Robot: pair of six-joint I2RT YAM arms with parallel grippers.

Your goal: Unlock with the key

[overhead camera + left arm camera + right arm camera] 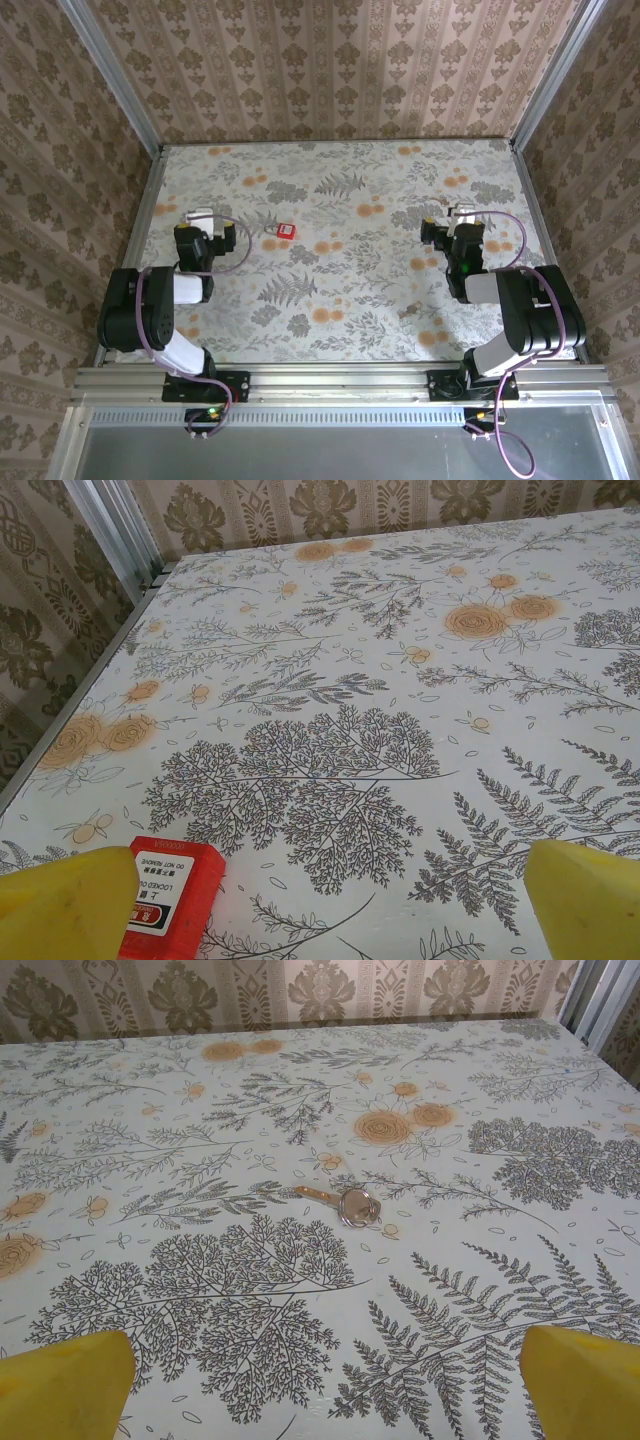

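Both hands released, nothing held; left gripper [322, 880] has its jaws wide, right gripper [325, 1360] the same; I'd call this the very start, no pick begun; red padlock [285, 230] lies flat, label up, left of centre on the table [400, 190], close ahead of the left gripper and just beside one of its yellow fingers [60, 905]; key [345, 1203] lies flat straight ahead of the right gripper, well apart from it, silver head and brass blade both clear; next move likely right arm out to the key, low pinch across the head so the blade stays free; thin and flat, so slip risk; left should pin the padlock; keyhole side can't be told.
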